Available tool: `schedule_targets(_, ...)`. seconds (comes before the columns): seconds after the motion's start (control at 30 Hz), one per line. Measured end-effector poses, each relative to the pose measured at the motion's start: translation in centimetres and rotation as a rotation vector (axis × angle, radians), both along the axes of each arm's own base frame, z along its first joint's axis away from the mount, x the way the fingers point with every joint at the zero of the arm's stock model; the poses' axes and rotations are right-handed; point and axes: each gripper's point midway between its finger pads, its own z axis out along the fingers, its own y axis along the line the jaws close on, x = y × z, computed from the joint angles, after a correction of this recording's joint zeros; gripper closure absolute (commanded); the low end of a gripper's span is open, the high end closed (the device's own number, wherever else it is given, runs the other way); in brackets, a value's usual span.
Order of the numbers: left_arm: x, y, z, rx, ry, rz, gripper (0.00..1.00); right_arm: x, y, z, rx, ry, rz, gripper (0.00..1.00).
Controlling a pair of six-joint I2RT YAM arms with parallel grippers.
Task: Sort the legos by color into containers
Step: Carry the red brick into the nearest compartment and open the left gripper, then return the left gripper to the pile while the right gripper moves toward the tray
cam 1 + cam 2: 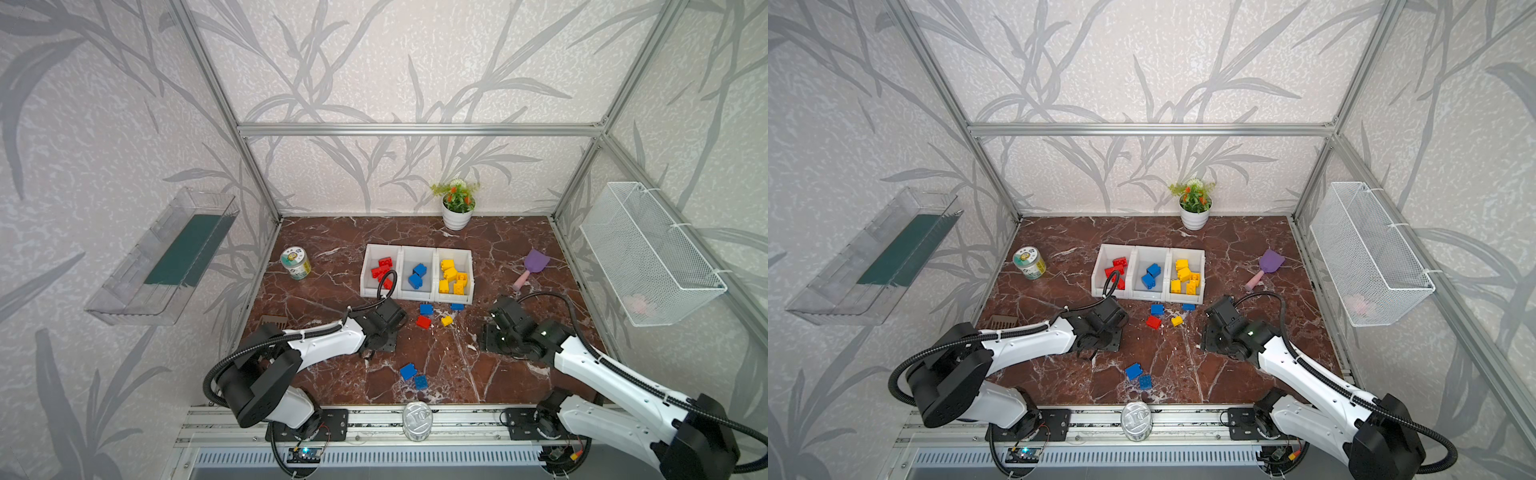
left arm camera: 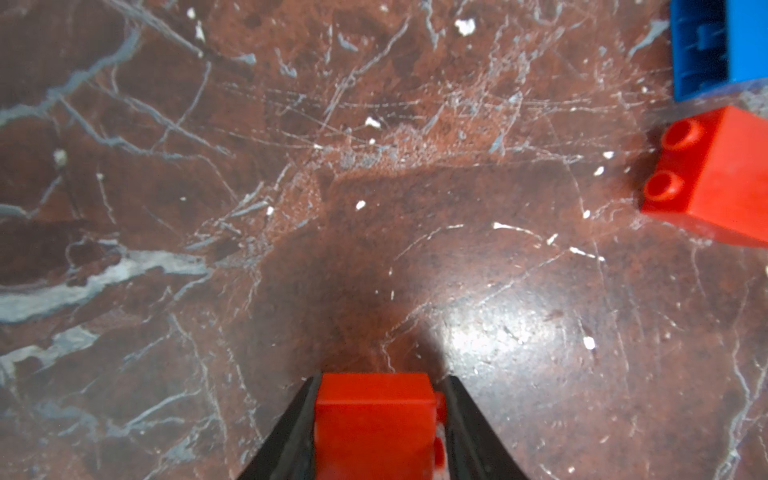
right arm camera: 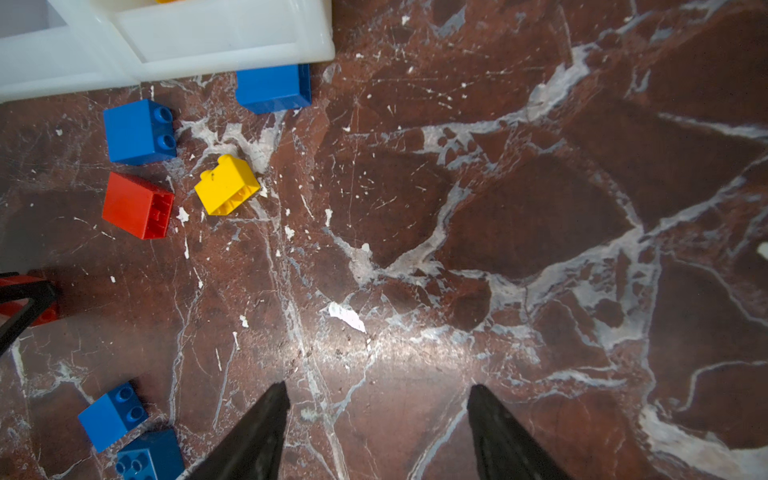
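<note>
Though the jar label [image 1: 296, 266] is unreadable, left pincer [image 2: 385, 380] clamps red lego [image 2: 374, 428].

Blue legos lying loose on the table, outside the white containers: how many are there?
4 blue legos: one and another lie just in front of the containers; two more lie side by side, closer to the camera. Others may lie hidden.

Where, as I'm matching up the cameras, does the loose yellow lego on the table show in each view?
Both top views: yellow lego on the table, just in front of the containers, right of the loose red lego.
Left wrist: not in it.
Right wrist: yellow lego beside the loose red lego, near the containers' corner.
Shared landmark: the loose red lego, visible in all four views.
</note>
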Motion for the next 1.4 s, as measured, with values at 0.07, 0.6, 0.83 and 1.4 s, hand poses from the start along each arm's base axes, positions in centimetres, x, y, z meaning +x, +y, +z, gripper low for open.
schedule_targets(0.07,0.0,0.0,0.0,0.002,-0.002,-0.002,0.61,-0.1,-0.1,0.0,0.001,0.001,-0.003,0.31)
schedule_targets(0.6,13.9,-0.4,12.9,-0.126,-0.323,0.082,0.63,-0.4,-0.5,1.0,0.03,-0.04,-0.026,0.31)
schedule_targets(0.83,18.9,0.8,11.6,-0.073,-0.308,0.104,0.61,-0.8,-1.1,1.8,0.044,-0.067,-0.044,0.31)
schedule_targets(1.4,19.4,2.0,9.0,-0.025,-0.22,0.113,0.31,-1.4,-1.8,1.8,0.027,-0.058,-0.056,0.31)
